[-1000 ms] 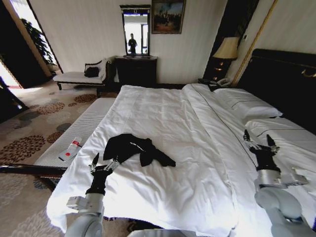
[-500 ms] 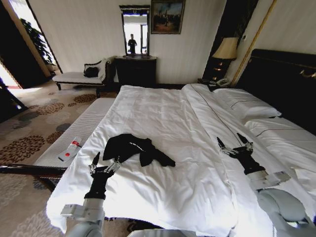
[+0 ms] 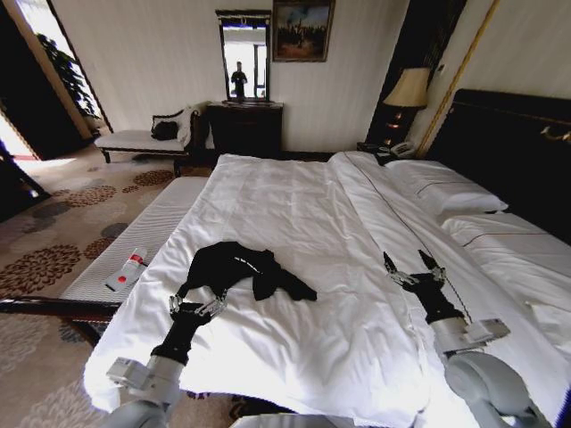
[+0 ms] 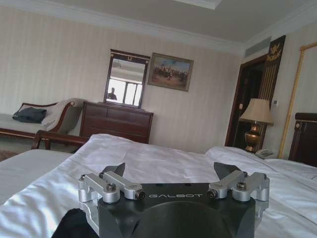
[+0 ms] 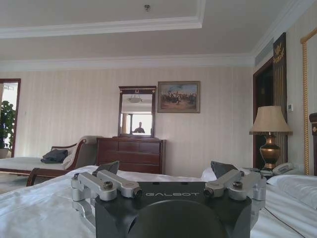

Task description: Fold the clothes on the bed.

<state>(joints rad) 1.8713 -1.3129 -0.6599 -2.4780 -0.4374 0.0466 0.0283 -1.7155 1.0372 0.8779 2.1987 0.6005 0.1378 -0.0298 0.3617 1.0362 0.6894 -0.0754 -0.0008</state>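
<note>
Both claws spread wide, the left claw (image 3: 196, 305) beside the crumpled shirt (image 3: 243, 266) might pinch the bed (image 3: 303, 205) sheet too.

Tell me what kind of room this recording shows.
Most likely a hotel bedroom: a large bed with white sheets and a dark headboard, a dark wooden dresser under a framed mirror, and a brass table lamp with a cream shade beside the bed.

The black T-shirt (image 3: 241, 266) is soft matt cloth on the bed's (image 3: 294, 205) smooth white sheets, framed by glossy dark wood.
</note>
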